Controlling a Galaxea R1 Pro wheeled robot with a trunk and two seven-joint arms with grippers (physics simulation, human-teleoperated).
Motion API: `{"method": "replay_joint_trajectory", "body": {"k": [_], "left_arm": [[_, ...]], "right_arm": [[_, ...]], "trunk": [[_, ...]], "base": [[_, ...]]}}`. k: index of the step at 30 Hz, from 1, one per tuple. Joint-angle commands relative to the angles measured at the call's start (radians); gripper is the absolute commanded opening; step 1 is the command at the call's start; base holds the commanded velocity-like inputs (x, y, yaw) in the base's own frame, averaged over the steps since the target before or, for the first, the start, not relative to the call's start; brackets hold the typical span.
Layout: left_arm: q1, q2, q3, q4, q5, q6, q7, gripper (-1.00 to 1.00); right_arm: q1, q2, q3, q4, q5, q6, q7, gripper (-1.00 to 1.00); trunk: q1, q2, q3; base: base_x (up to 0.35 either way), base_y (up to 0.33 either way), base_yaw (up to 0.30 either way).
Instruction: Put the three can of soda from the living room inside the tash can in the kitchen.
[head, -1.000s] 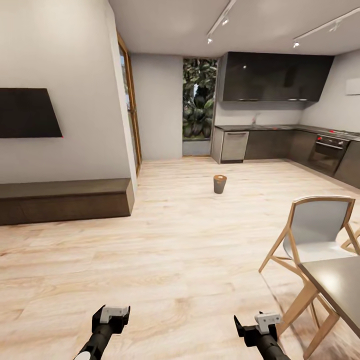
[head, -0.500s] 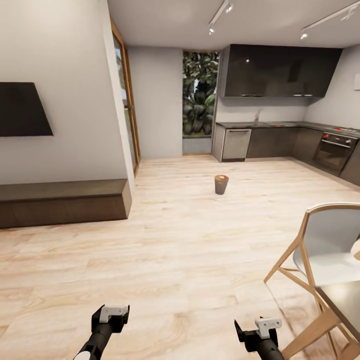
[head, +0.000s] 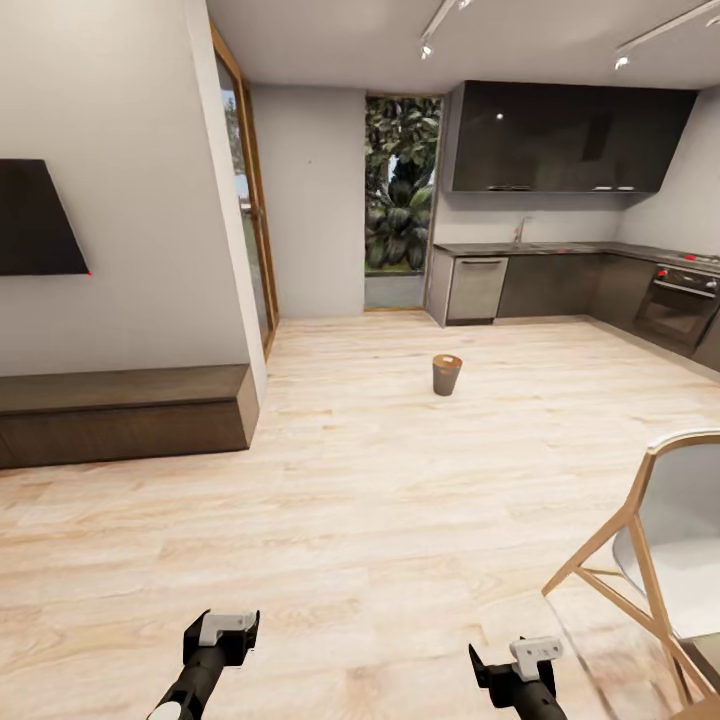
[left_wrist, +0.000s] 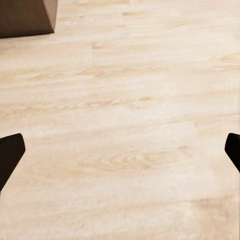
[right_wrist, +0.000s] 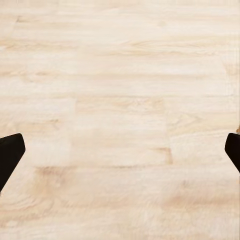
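The trash can (head: 446, 374), grey outside and brown inside, stands upright on the pale wood floor in the middle distance, ahead and slightly right of me. Behind it is the kitchen (head: 560, 270) with dark glossy cabinets, a steel counter and an oven with red knobs. The soda cans are out of view. Low in the head view, my left gripper (head: 222, 632) and right gripper (head: 515, 660) hang over bare floor. Both are open: in each wrist view the black fingertips (left_wrist: 10, 152) (right_wrist: 10, 152) sit far apart with nothing between them.
A low dark bench (head: 120, 412) runs along the left wall under a black wall screen (head: 35, 218). A wood-framed grey chair (head: 660, 550) stands close on my right. Wood-framed glass doors (head: 250, 220) and a window with plants (head: 400, 190) lie at the back.
The camera has moved forward: the chair has slid to the right edge, the table has nearly left the view, and the bench and screen have shifted left. Both grippers hold the same pose.
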Motion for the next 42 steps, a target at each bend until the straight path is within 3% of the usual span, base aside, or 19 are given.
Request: {"method": "replay_joint_trajectory", "body": {"k": [1, 42], "left_arm": [[0.0, 0.0, 0.0, 0.0, 0.0, 0.0, 0.0, 1.0], [0.0, 0.0, 0.0, 0.002, -0.002, 0.0, 0.0, 1.0]], "right_arm": [[0.0, 0.0, 0.0, 0.0, 0.0, 0.0, 0.0, 1.0], [0.0, 0.001, -0.002, 0.027, 0.001, -0.001, 0.0, 1.0]], "trunk": [[0.0, 0.0, 0.0], [0.0, 0.0, 0.023]], "base": [[0.324, 0.099, 0.0], [0.312, 0.085, -0.138]]}}
